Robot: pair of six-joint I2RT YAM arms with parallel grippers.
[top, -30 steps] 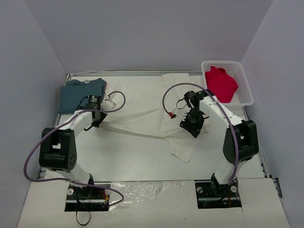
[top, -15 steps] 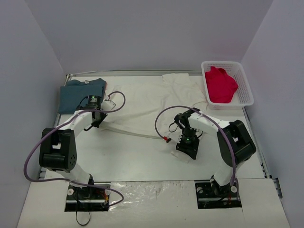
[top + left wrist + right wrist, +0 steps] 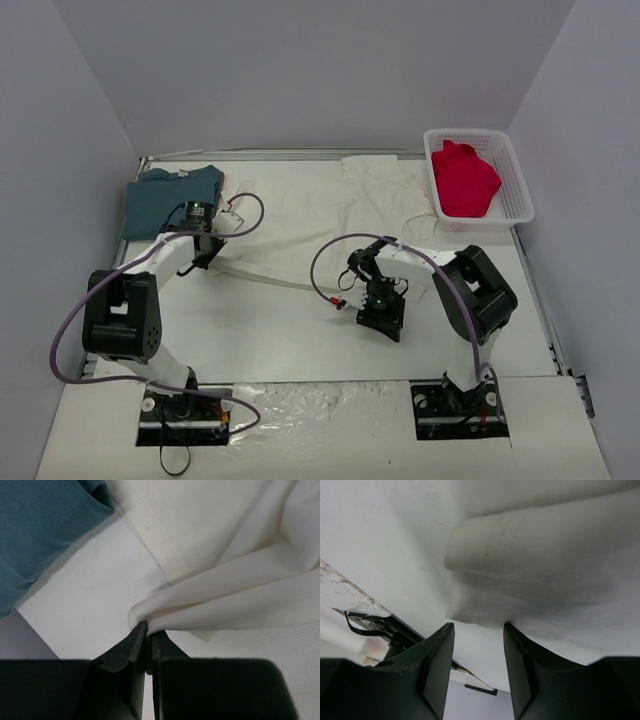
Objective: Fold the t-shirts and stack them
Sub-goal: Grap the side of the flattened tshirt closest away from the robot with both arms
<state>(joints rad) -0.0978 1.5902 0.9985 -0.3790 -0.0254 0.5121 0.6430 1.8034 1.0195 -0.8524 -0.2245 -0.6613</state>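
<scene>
With the left jaws shut on a fold at the 9 o'clock edge of the cream shirt, spread across the bench, and the right jaws parted, gripping nothing, at its 5 o'clock hem, a one-sided pull may drag it askew.

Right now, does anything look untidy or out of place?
The cream-white t-shirt lies rumpled across the table, one edge pinched in the left claw. The red t-shirt sits crumpled in the white basket.
</scene>
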